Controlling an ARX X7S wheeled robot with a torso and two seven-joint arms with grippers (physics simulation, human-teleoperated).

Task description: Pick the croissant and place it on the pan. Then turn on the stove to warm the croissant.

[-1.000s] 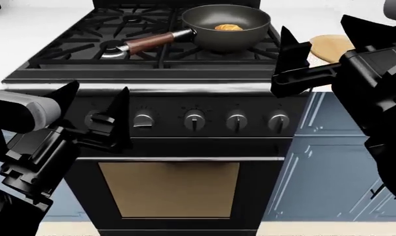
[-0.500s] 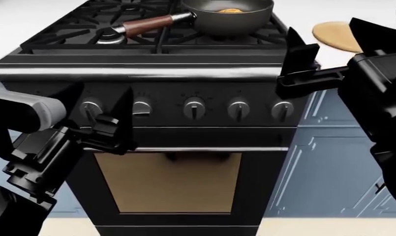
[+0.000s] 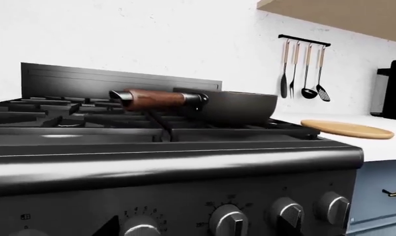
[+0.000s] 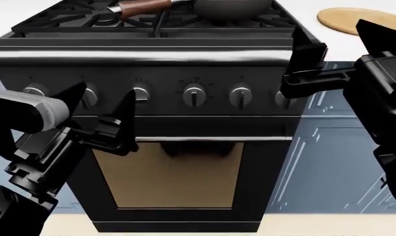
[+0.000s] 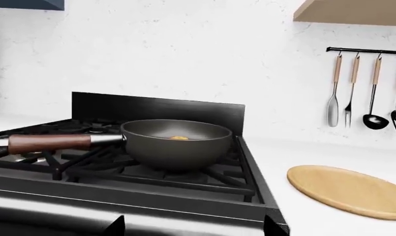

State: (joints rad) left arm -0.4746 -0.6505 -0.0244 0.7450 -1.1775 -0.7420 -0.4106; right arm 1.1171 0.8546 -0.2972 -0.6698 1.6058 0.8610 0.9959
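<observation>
The black stove [image 4: 184,73] fills the head view, with its silver knobs [image 4: 194,94] in a row. The dark grey pan [image 5: 176,142] sits on the front right grate, its wooden handle [image 5: 50,142] pointing left. The croissant [image 5: 178,137] lies inside the pan and shows only in the right wrist view. In the head view only the pan's lower part [image 4: 230,7] shows. My left gripper [image 4: 105,96] is open and empty, just in front of the second knob from the left [image 4: 89,97]. My right gripper [image 4: 327,34] is open and empty at the stove's front right corner.
A round wooden board [image 4: 355,17] lies on the white counter right of the stove. Utensils hang on a wall rail [image 5: 365,88]. Blue cabinet doors [image 4: 329,162] flank the oven. The steel bar handle [image 4: 211,139] crosses above the tan oven window [image 4: 171,177].
The head view has dropped, so the stovetop and pan slid to the top edge and the croissant left the view. Both grippers keep about the same places, still open.
</observation>
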